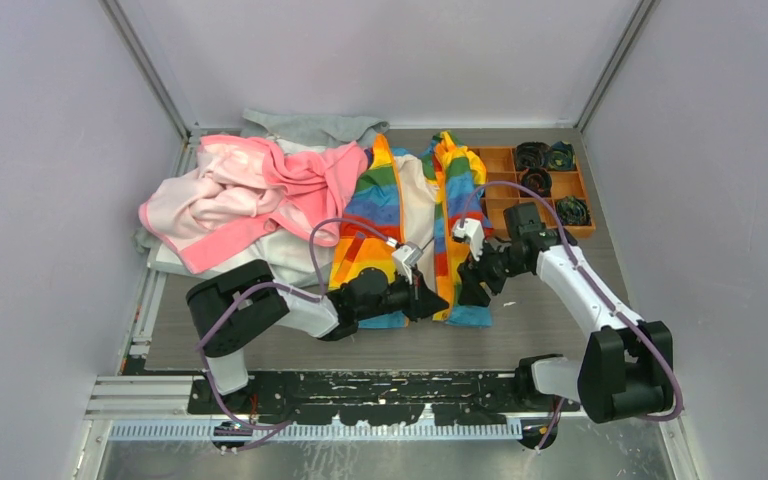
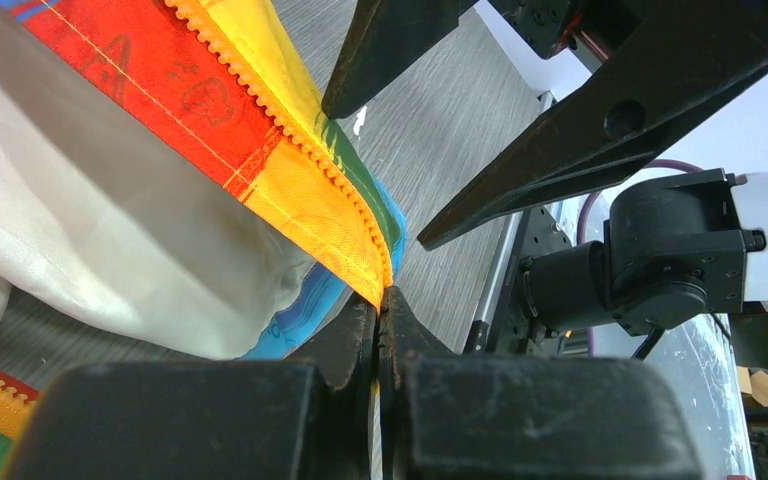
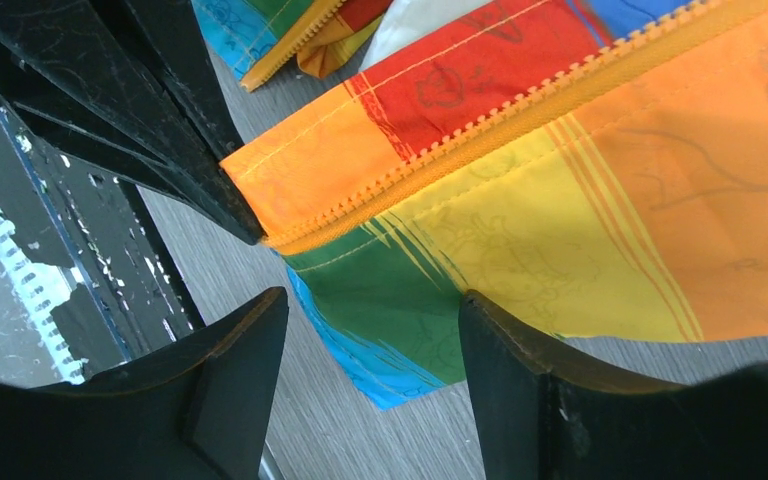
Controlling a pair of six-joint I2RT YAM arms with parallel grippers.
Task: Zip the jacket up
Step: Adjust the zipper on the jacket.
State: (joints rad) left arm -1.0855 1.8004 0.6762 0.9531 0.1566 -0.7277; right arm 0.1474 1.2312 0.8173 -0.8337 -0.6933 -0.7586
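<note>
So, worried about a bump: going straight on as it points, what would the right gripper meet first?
Probably the jacket, its green hem corner, ahead of the open right gripper, beside the left gripper pinching the zipper end; depth unclear.

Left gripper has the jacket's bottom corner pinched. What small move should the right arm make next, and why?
Probably ease the right gripper forward and close on the hem of the jacket. Its jaws stand open, the green and blue hem edge showing between them, nothing gripped, while the left gripper is shut on the orange corner where the zipper ends.
</note>
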